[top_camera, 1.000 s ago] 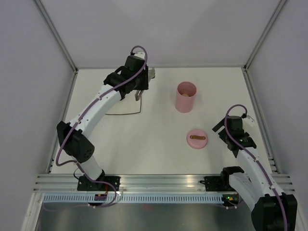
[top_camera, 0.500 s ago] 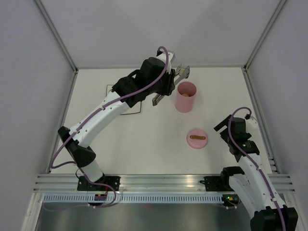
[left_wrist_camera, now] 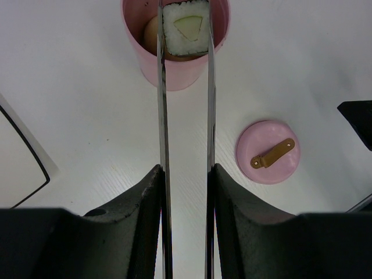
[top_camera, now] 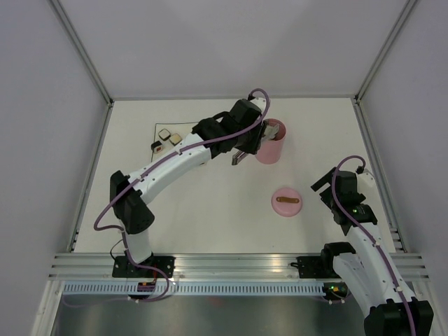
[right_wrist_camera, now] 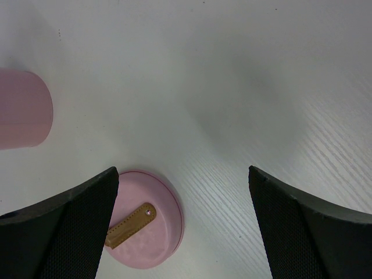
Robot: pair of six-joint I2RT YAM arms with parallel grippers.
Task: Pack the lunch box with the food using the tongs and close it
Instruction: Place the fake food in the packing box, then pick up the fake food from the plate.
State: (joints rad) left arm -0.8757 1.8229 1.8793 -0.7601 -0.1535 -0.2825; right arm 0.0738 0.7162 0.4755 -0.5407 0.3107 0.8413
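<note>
The left arm has swung across the table from the plate at the far left to the lunch box. That sweep is the big change of the last second, and it uncovers a few pieces of food still lying on the plate. The right arm has hardly shifted. The right gripper hangs near the lid with its fingers spread wide and nothing between them, and the lid lies flat on the table, well apart from the box.

The left gripper has its fingers pressed in on the tongs, squeezing the two blades nearly parallel. At their tips the blades pinch a white cube with a pale green centre, held right over the open mouth of the box. A pale ball already sits inside.

So the carry looks finished and the drop is next — easing the squeeze should let the cube fall in. More trips to the plate remain before the lid goes on.
</note>
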